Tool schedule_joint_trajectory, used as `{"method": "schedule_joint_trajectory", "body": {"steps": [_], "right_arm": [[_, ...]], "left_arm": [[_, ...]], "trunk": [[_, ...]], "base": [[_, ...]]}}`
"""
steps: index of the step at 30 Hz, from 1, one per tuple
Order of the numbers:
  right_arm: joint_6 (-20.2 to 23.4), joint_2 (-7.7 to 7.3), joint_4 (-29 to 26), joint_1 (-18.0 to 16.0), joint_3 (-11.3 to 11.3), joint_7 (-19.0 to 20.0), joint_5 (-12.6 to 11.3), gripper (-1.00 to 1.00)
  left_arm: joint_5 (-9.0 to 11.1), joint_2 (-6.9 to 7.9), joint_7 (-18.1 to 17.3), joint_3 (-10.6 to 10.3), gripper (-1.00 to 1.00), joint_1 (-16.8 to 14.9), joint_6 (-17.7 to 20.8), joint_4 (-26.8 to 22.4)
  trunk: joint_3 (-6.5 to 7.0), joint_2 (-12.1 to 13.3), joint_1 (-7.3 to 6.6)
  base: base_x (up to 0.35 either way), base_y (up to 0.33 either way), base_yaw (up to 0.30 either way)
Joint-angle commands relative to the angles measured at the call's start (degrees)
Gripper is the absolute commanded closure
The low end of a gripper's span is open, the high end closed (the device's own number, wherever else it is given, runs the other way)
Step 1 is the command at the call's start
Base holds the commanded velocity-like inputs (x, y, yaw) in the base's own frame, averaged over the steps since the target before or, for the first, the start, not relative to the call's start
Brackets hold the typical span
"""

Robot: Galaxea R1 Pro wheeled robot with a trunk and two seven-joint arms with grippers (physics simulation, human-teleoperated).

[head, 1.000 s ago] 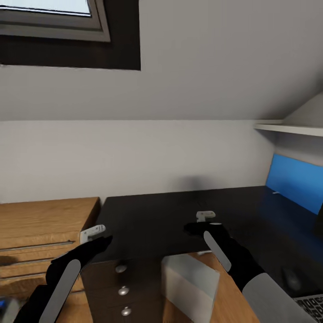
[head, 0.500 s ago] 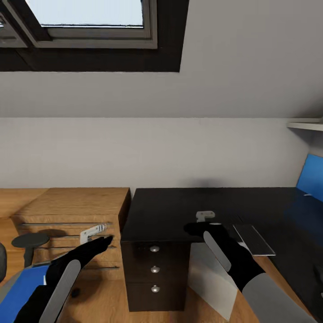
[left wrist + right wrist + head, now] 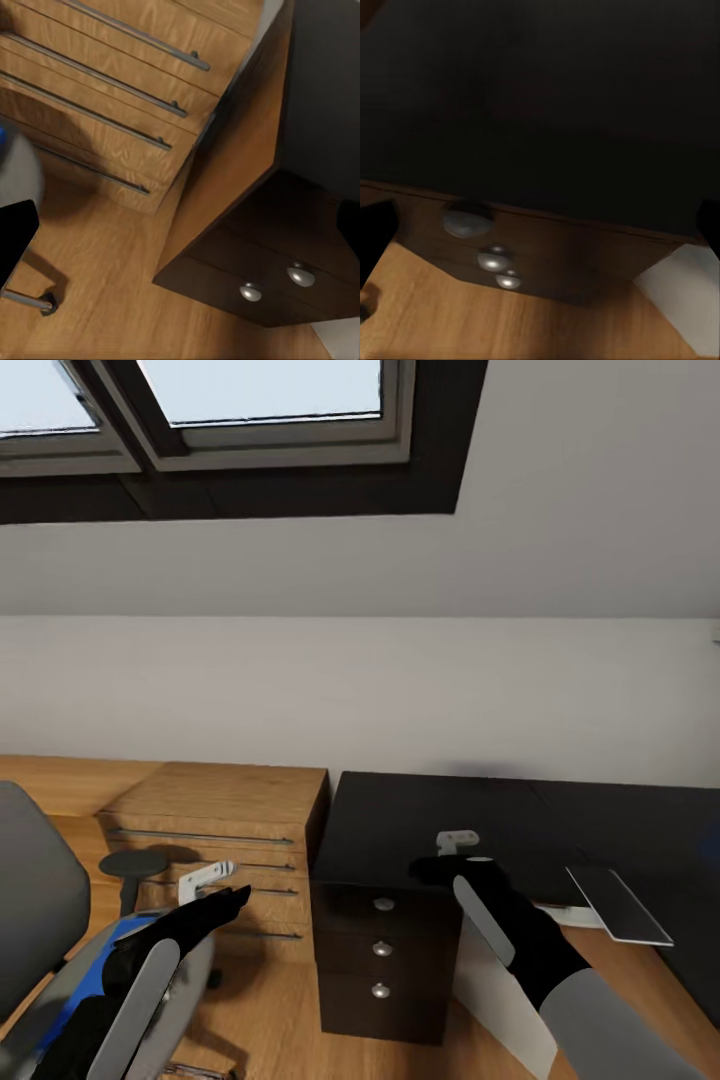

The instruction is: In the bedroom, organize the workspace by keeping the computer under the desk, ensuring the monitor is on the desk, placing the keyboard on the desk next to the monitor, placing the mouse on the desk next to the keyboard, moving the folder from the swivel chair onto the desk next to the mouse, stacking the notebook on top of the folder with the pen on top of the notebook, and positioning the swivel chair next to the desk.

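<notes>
A skylight window with a dark frame is set in the sloped ceiling, bright sky behind its panes. Below it runs a plain pale wall. A light wooden dresser with long metal bar handles stands against that wall, its drawer fronts also seen in the left wrist view. The floor is wood-grain planking, warm brown.
</notes>
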Motion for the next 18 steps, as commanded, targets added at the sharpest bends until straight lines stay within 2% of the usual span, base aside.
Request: {"method": "schedule_joint_trajectory", "body": {"steps": [1,8,18], "right_arm": [[0.1,-0.08,-0.1,-0.1,0.4,-0.6,-0.6,-1.00],[-0.1,-0.08,-0.1,-0.1,3.2,-0.6,-0.6,-1.00],[-0.2,0.06,-0.1,-0.1,4.1,-0.6,-0.6,-1.00]], "left_arm": [[0.6,0.05,0.6,-0.1,-1.00,-0.1,0.1,-0.1],[0.7,0.05,0.6,-0.1,-1.00,-0.1,0.1,-0.1],[0.7,0.05,0.6,-0.1,-1.00,-0.1,0.1,-0.1]], "trunk": [[-0.13,0.0,0.00],[-0.56,0.0,0.00],[-1.10,0.0,0.00]], "base": [[-0.004,0.003,0.222],[-0.002,0.001,0.222],[0.000,0.000,0.233]]}}
